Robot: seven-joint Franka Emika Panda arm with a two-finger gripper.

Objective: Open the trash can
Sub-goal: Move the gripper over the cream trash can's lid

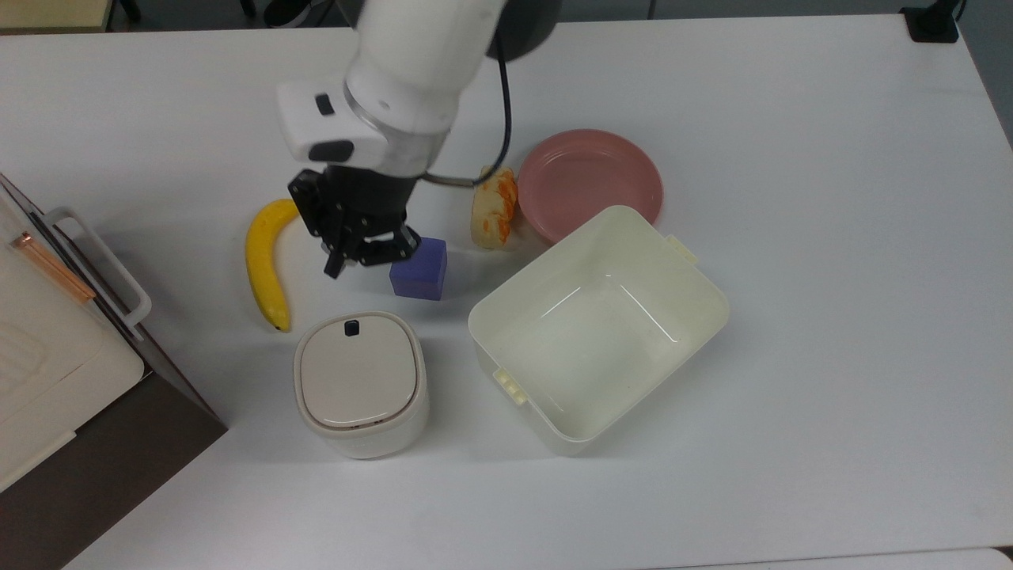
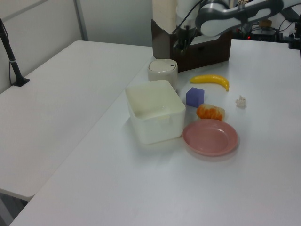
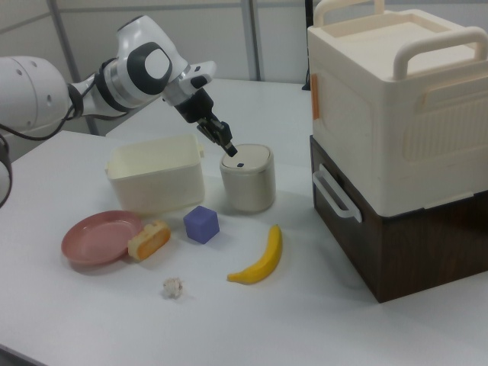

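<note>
The trash can [image 1: 361,385] is a small cream bin with a flat beige lid, which lies shut, and a black button [image 1: 351,325] at the lid's far edge. It also stands in the left view [image 2: 162,70] and the right view [image 3: 248,179]. My gripper [image 1: 331,267] is shut with nothing in it, pointing down. In the top view it sits between the banana and the purple cube, just beyond the can's button side. The right view puts its tip [image 3: 228,149] slightly above the lid near the button [image 3: 239,164], apart from it.
A banana [image 1: 261,261] and a purple cube [image 1: 419,269] flank the gripper. A lidless cream tub [image 1: 601,340], a pink plate [image 1: 589,182] and a piece of orange-streaked food [image 1: 492,210] lie at the top view's right. A cream box on a brown cabinet [image 1: 47,356] stands at the top view's left.
</note>
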